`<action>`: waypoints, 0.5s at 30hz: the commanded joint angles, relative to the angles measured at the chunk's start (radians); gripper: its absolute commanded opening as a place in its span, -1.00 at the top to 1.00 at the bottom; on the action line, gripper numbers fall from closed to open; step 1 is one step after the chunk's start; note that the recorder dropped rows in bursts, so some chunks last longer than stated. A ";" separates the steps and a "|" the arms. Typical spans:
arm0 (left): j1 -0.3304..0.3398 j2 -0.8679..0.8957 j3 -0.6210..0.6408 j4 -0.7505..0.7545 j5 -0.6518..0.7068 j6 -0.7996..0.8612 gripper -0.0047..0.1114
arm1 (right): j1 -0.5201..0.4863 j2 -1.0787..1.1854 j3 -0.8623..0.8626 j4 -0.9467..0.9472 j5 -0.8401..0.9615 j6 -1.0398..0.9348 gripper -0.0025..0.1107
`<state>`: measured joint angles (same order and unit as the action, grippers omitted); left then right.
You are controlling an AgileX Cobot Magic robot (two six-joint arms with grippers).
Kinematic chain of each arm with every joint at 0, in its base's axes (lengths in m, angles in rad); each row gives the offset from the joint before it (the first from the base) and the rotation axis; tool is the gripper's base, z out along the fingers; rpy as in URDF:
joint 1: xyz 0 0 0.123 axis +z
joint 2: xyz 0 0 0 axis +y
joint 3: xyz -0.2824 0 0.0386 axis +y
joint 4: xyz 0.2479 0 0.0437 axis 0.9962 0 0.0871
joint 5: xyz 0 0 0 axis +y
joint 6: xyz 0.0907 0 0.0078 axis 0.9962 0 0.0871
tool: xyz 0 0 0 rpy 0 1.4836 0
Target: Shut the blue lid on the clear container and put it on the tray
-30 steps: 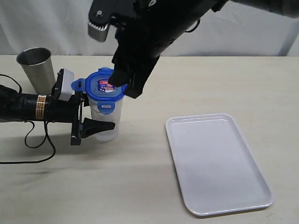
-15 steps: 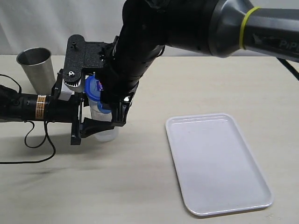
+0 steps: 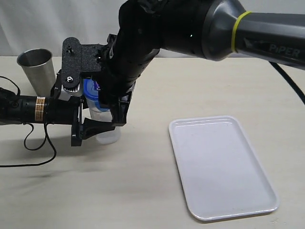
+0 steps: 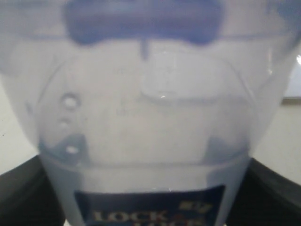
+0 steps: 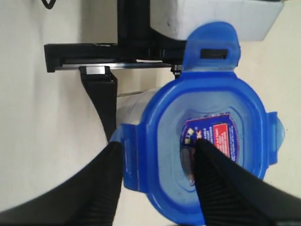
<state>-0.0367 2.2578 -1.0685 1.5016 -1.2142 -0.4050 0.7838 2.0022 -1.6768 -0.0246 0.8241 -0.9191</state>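
The clear container (image 3: 106,137) stands on the table with my left gripper (image 3: 100,125) shut on its lower sides; in the left wrist view the container (image 4: 150,117) fills the picture between my black fingers (image 4: 21,190). The blue lid (image 5: 211,141) sits on top, its red-and-white sticker (image 5: 221,139) facing up and one snap tab (image 5: 210,47) sticking outward. My right gripper (image 5: 157,153) hangs open just above the lid, one finger (image 5: 94,188) outside a side tab and the other over the sticker. The white tray (image 3: 221,167) lies to the right.
A grey metal cup (image 3: 37,69) stands at the back left, behind my left arm (image 3: 28,109). My right arm (image 3: 157,38) reaches across from the right and covers most of the lid (image 3: 89,91) in the exterior view. A black cable (image 3: 35,143) loops on the table.
My right arm has swung down and leftward over the container, and its gripper now straddles the lid's edge. The left gripper and the container have not moved.
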 commanded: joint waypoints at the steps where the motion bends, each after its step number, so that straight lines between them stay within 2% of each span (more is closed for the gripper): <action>1: -0.010 -0.002 -0.005 0.030 -0.007 0.035 0.92 | -0.003 0.100 0.028 -0.064 0.067 -0.002 0.24; 15: -0.010 -0.002 -0.005 0.030 -0.007 0.035 0.92 | -0.003 0.189 0.030 -0.102 0.072 -0.002 0.29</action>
<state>-0.0361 2.2578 -1.0685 1.4597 -1.1781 -0.4210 0.7928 2.0607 -1.7014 -0.1144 0.7674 -0.9349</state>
